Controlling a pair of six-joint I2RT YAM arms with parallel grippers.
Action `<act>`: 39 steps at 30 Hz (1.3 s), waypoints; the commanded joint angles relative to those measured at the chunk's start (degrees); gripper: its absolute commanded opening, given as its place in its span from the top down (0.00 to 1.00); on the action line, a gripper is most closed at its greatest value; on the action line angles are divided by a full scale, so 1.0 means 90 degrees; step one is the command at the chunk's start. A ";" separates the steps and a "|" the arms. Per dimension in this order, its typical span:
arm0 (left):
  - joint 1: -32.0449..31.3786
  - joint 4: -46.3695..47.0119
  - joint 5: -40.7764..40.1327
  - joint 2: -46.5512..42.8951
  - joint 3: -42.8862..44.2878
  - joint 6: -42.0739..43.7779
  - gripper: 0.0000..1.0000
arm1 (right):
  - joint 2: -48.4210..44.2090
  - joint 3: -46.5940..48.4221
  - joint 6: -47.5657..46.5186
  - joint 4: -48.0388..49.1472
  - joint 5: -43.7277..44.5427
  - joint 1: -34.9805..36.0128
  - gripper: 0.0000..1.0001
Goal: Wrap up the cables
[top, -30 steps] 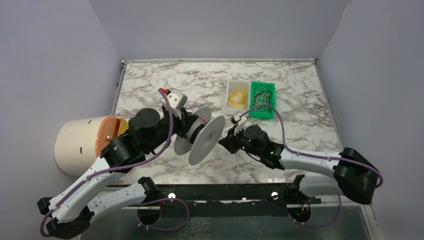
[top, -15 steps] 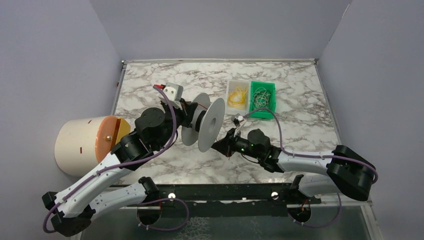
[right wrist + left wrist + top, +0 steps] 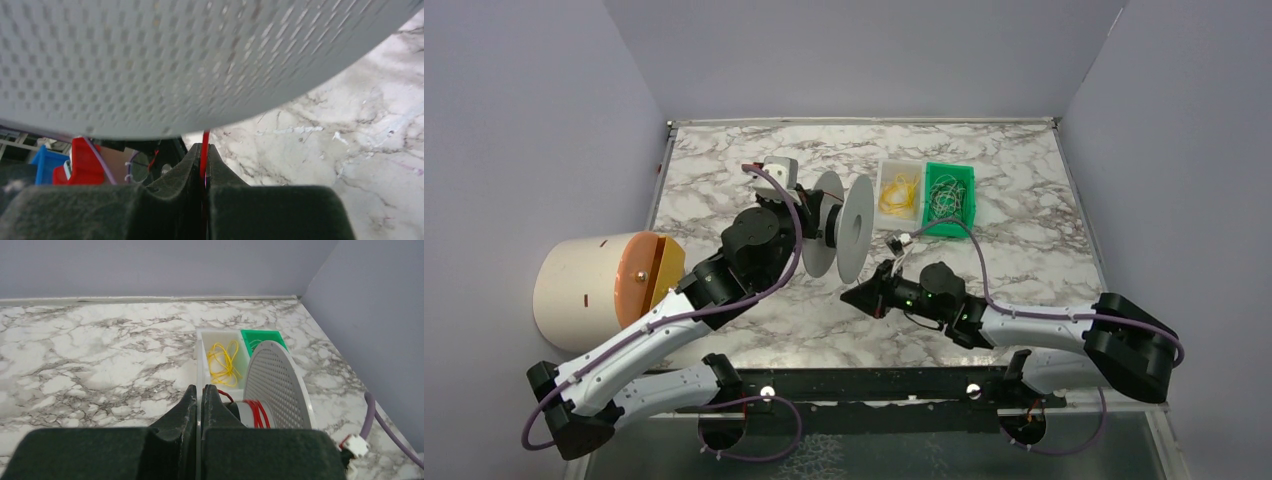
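Observation:
A grey spool [image 3: 842, 228] with two perforated round flanges is held up over the table's middle. My left gripper [image 3: 200, 389] is shut on the edge of its near flange. A thin red wire [image 3: 256, 412] is wound in a few turns on the spool's hub. My right gripper [image 3: 204, 148] is shut on the red wire [image 3: 204, 150], which runs up from between the fingers toward the spool's flange [image 3: 175, 60] just above. In the top view the right gripper [image 3: 852, 297] sits just below and right of the spool.
A white tray [image 3: 897, 190] with yellow wires and a green tray [image 3: 949, 198] with pale wires stand behind the spool at the right. A large cream cylinder with an orange face [image 3: 599, 282] lies at the table's left edge. Purple walls enclose the table.
The left arm has carried the spool farther back, turning it more upright. The right gripper has moved left, following under the spool.

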 commanded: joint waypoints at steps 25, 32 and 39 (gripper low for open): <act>0.0043 0.1378 -0.1621 0.0169 -0.0041 -0.0091 1.00 | -0.1142 -0.0123 0.0126 -0.1910 0.0009 0.0282 0.59; 0.0052 0.1048 -0.1334 0.0049 0.0113 0.0162 1.00 | -0.2101 0.0157 -0.0697 -0.3685 0.1407 0.0281 0.51; 0.0054 0.0379 -0.0547 -0.0133 0.0287 0.0362 1.00 | -0.2467 0.0895 -0.1823 -0.4908 0.2343 0.0278 0.48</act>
